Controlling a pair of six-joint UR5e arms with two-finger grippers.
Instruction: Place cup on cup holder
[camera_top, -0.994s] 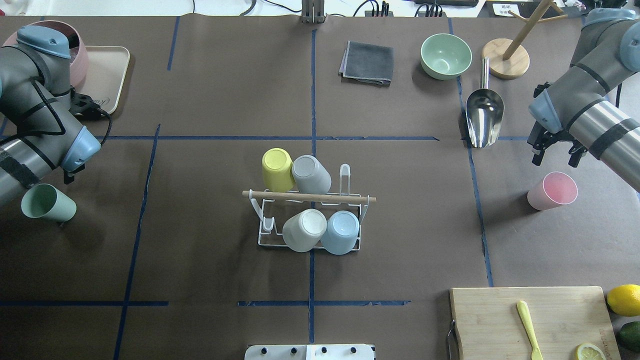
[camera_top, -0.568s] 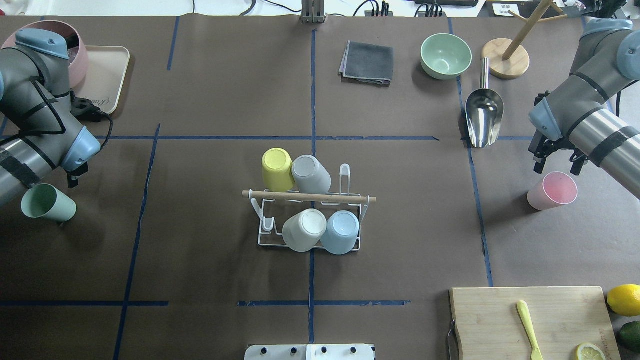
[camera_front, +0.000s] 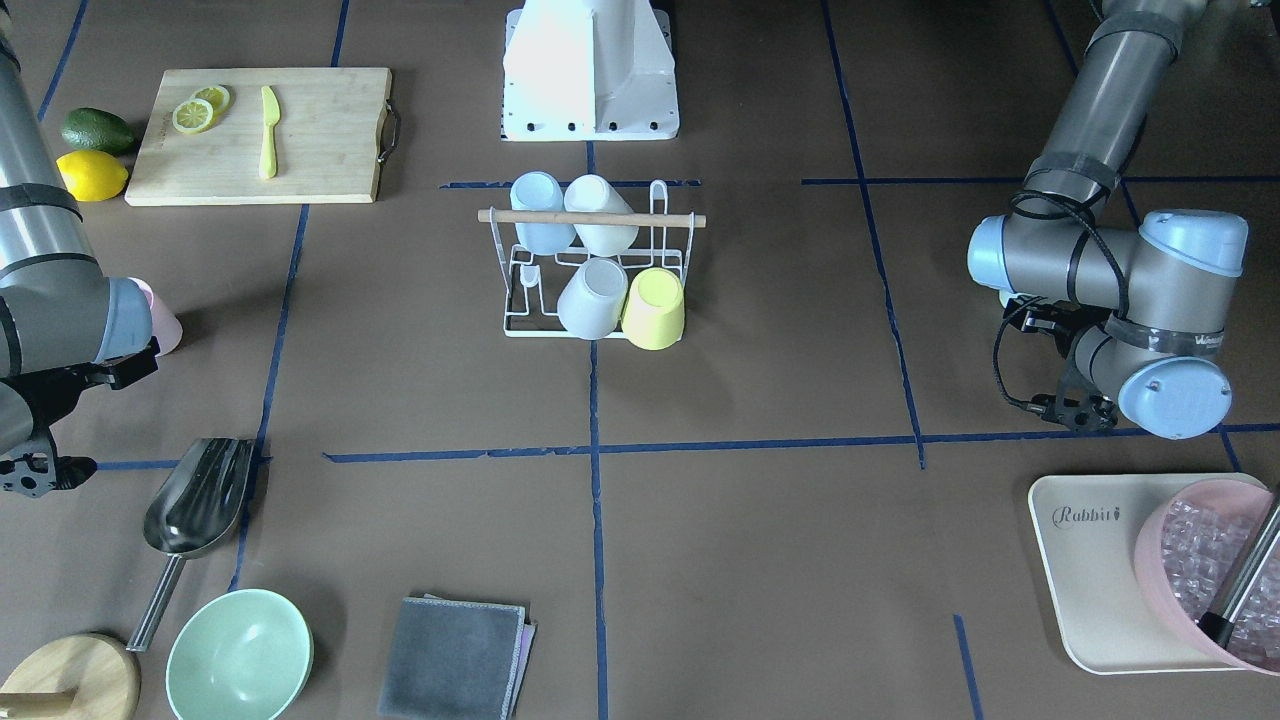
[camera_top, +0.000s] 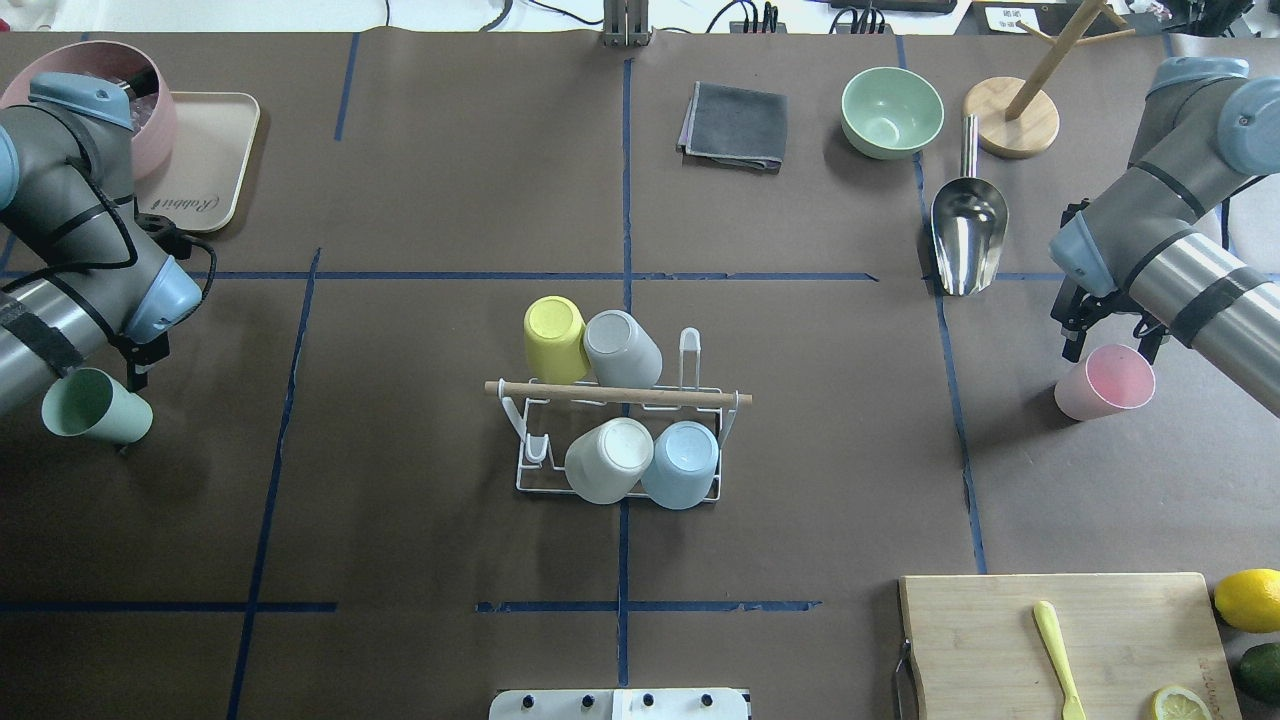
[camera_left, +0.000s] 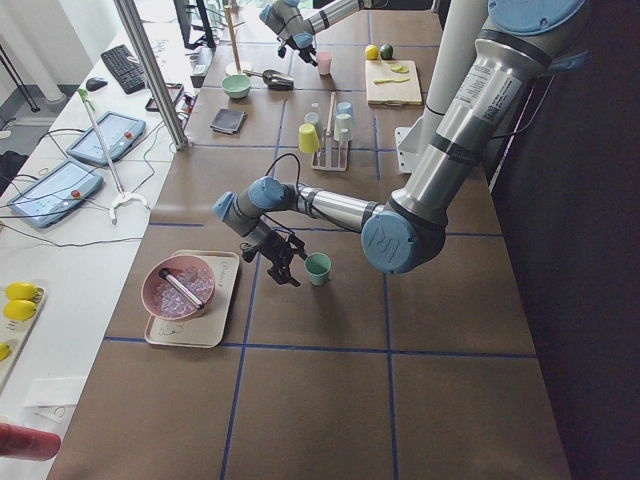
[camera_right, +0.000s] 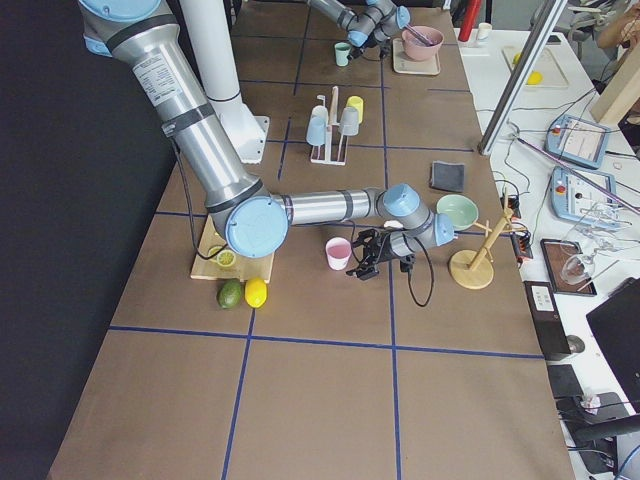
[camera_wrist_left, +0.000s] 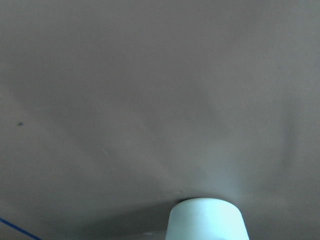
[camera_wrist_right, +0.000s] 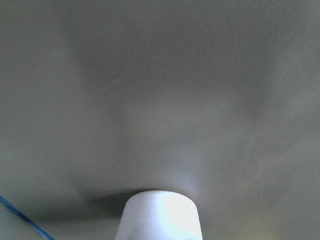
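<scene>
1. The cup holder (camera_top: 620, 395), a white wire rack with a wooden rod across its top, stands at the table's centre, well apart from both arms.
2. Four cups sit upended on its prongs. A yellow cup (camera_top: 553, 338) and a grey cup (camera_top: 622, 348) touch each other on the far row. A white cup (camera_top: 608, 460) and a light blue cup (camera_top: 681, 463) touch on the near row. One bare prong (camera_top: 689, 350) stands beside the grey cup.
3. The pink cup (camera_top: 1105, 382) stands mouth up on the robot's right side of the table, off the holder.
4. The right gripper (camera_top: 1109, 354) hangs at the pink cup's far rim. Its fingers are apart, one to each side of the cup. Whether they touch it cannot be told.
5. The green cup (camera_top: 95, 405) stands mouth up on the robot's left side, also off the holder.
6. The left gripper (camera_left: 283, 272) is low and just beside the green cup, on the side toward the tray (camera_top: 210, 150). The side view shows its two fingers spread, with nothing between them.
7. A pink bowl (camera_front: 1165, 560) of ice sits on the tray.
8. Along the far right stand a green bowl (camera_top: 891, 111), a metal scoop (camera_top: 967, 235) and a wooden mug tree (camera_top: 1012, 115). A folded grey cloth (camera_top: 735, 125) lies nearer the middle.
9. At the near right, a cutting board (camera_top: 980, 640) carries a yellow knife (camera_top: 1055, 655). A lemon (camera_top: 1248, 598) lies beside the board.
</scene>
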